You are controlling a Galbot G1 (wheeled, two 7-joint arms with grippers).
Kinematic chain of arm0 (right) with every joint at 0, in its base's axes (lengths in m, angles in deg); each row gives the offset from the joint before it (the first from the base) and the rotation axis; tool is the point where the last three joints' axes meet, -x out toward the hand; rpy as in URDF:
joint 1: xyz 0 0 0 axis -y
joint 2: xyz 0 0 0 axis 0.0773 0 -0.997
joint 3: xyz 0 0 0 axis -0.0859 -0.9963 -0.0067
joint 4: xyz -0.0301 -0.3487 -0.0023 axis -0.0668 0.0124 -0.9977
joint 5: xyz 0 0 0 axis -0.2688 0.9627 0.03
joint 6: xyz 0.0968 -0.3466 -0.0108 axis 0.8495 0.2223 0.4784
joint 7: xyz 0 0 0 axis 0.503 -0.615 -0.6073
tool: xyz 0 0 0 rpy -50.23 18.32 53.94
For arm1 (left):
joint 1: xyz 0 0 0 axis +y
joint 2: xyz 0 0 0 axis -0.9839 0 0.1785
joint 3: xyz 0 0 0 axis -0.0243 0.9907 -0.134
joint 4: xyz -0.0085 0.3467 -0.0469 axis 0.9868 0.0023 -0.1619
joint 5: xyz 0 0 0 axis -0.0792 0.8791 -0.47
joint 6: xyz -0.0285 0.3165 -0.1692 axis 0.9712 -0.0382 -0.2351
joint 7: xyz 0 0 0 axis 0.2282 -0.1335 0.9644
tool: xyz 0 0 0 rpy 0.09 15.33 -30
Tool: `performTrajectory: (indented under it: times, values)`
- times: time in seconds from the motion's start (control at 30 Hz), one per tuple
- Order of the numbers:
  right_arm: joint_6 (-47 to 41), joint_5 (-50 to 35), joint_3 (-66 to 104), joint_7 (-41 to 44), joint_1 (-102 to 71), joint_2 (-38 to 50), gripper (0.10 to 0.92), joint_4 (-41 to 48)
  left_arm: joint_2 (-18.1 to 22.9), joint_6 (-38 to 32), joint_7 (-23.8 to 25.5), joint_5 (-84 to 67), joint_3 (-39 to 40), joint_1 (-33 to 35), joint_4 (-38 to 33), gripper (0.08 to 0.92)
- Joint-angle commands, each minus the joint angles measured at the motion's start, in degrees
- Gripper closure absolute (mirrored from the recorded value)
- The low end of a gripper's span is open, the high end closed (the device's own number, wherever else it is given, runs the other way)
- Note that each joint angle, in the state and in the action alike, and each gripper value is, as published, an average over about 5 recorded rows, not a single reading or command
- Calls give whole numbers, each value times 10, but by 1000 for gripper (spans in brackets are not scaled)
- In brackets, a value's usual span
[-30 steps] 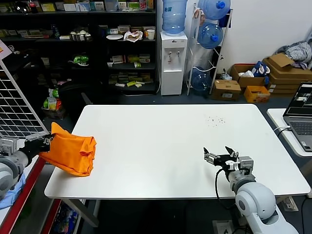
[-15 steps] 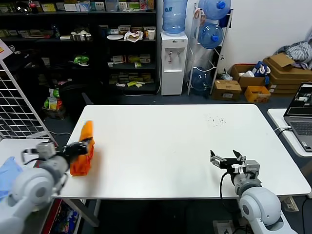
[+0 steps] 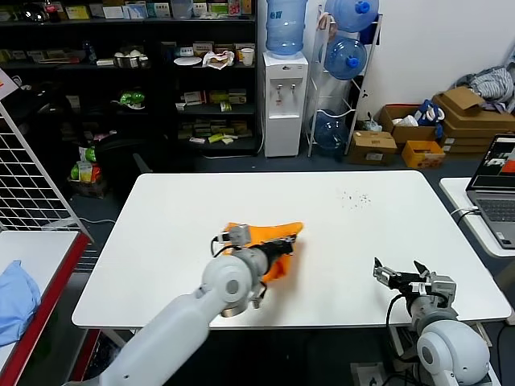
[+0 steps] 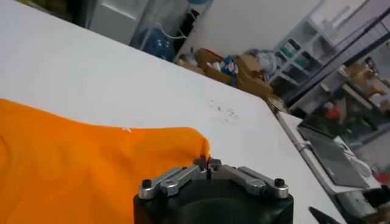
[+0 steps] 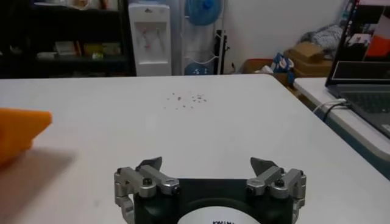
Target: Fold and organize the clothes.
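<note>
Presently, item one: left end effector (image 4: 208,163), jaws pinched tight on a bunched edge of the orange t-shirt (image 3: 269,241), over the middle of the white bench (image 3: 169,209) toward its near edge. The garment hangs and trails from the grip in a crumpled wedge, all of it in the air above the bench just beyond the wrist; no lettering or label visible.

Item two: right end effector (image 3: 409,273), jaws spread wide, holding nothing, moving slowly, low near the bench's near right corner, well apart from the shirt.

Item three, handling note (judgement): the step looks like laying the shirt out for folding. Best done by lowering the pinched edge to the bench and drawing it flat before letting go, so the soft fabric spreads rather than heaps. A second grip from the right arm on the far edge would likely help pull out creases.

Item four: light blue cloth (image 3: 16,289) on the side table to the left, uninvolved.
</note>
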State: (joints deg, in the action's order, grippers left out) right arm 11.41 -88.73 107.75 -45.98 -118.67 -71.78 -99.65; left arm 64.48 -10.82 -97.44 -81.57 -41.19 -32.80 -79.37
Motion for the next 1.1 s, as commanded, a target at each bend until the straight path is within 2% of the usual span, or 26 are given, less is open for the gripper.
performTrajectory:
  times: [0.03, 0.3, 0.57, 0.73, 0.87, 1.0, 1.1]
  values:
    - [1, 0, 16, -1, -6, -5, 104, 2, 143, -8, -20, 38, 103, -99, 115, 900]
    - [2, -2, 12, 0, -3, 0, 104, 2, 142, -16, -6, 66, 79, -97, 141, 900]
    - [32, 0, 11, 27, -4, 4, 104, -1, 136, -16, 18, 79, 68, -84, 122, 891]
    - [93, 5, 16, 88, -18, 12, 104, -13, 105, -18, 51, 117, 35, -56, 55, 774]
    - [149, 4, 20, 118, -19, 16, 104, -10, 66, -20, 71, 158, -12, -3, -20, 661]
    - [212, 20, 21, 136, -18, 14, 104, 6, -11, -32, 122, 222, -96, 83, -91, 540]
    - [265, 46, 25, 149, -20, 8, 104, 25, -70, -81, 198, 317, -183, 184, -129, 453]
